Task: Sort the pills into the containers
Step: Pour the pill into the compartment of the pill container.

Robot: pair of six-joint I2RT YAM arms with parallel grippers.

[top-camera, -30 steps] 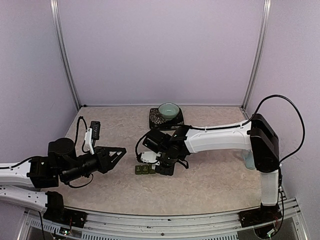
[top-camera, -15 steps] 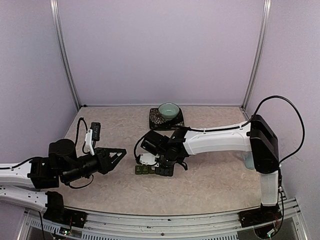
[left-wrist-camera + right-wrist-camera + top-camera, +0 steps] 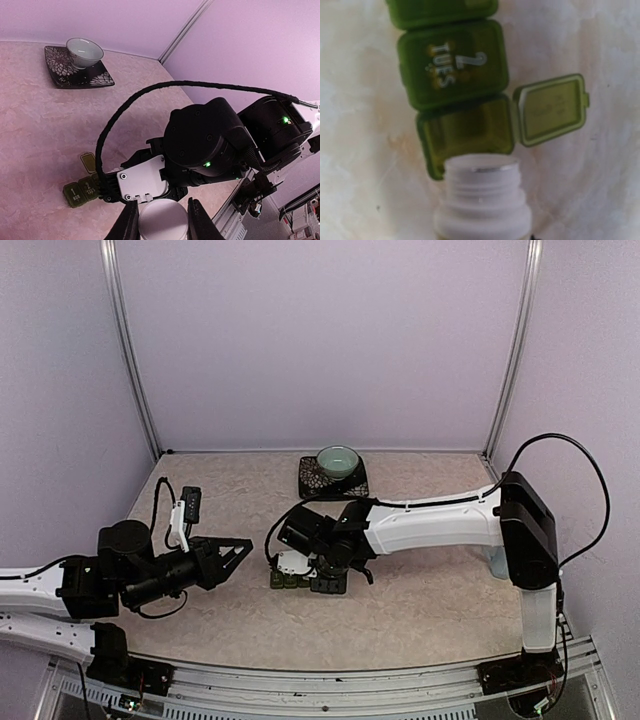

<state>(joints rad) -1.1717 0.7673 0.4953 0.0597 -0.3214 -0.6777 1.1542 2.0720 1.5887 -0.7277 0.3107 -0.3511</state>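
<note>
The containers (image 3: 452, 62) are a dark green strip of three joined compartments, also in the top view (image 3: 286, 580) and the left wrist view (image 3: 80, 190). The end compartment (image 3: 465, 135) stands open with its lid (image 3: 552, 107) flipped aside; no pills show in it. My right gripper (image 3: 318, 575) is shut on a white open bottle (image 3: 482, 195), whose threaded mouth is tipped over the open compartment's near edge. My left gripper (image 3: 160, 220) is shut on the bottle's round white cap (image 3: 162, 222) and hovers left of the strip (image 3: 235, 550).
A teal bowl (image 3: 338, 460) sits on a dark patterned plate (image 3: 318, 480) at the back centre, also in the left wrist view (image 3: 84, 50). A pale mug (image 3: 493, 562) is mostly hidden behind the right arm at the right.
My right gripper with the bottle has turned slightly in place over the green strip. The left arm has barely moved.
</note>
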